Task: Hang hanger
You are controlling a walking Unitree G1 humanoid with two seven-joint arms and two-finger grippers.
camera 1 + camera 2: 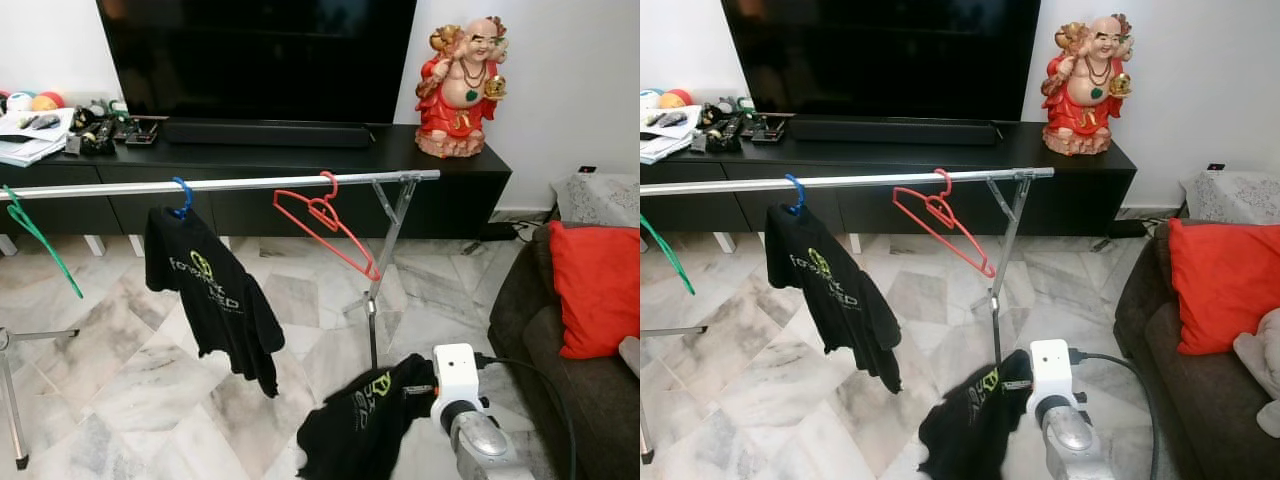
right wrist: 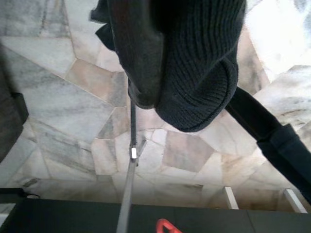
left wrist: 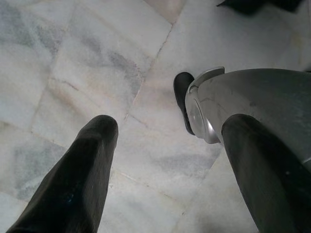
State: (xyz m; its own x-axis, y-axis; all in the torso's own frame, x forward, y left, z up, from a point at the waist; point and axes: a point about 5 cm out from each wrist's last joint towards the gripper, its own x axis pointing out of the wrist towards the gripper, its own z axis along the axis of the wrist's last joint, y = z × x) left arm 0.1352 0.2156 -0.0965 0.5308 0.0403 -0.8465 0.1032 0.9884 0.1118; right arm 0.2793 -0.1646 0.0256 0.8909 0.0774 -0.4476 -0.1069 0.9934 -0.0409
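Rail [image 1: 230, 184] seen across upper-mid frame in head views, silver, running from left edge to a folding stand [image 1: 378, 270] right of centre. Three items hung on it: green hanger [image 1: 40, 240] at far left, blue hanger [image 1: 182, 200] w/ black shirt [image 1: 210, 295] left of centre, red hanger [image 1: 325, 225] bare and tilted, near the rail's right end.

R gripper [image 2: 189, 63] located low, right of centre in head views, at end of silver arm w/ white wrist block [image 1: 455, 375]. A second black shirt [image 1: 365, 425] w/ green print is gripped; it hangs bunched at bottom centre, just beside the stand's post. In R wrist view the dark knit cloth is wrapped over the fingers, fingers clenched on it; no hanger can be made out in the bundle.

L gripper [image 3: 170, 165] seen in L wrist view, pointed at marble floor [image 3: 73, 58]; fingers [image 3: 82, 170] spread apart, nothing between them. A silver robot part [image 3: 252, 107] lies close beside one finger.

Background: black TV unit [image 1: 300, 170] along upper frame, TV [image 1: 260, 55] above it, soundbar [image 1: 265, 133] on top, red figurine [image 1: 462, 85] at upper right, clutter [image 1: 60, 125] at upper left. Dark sofa [image 1: 575, 370] w/ red cushion [image 1: 598, 285] at right edge.
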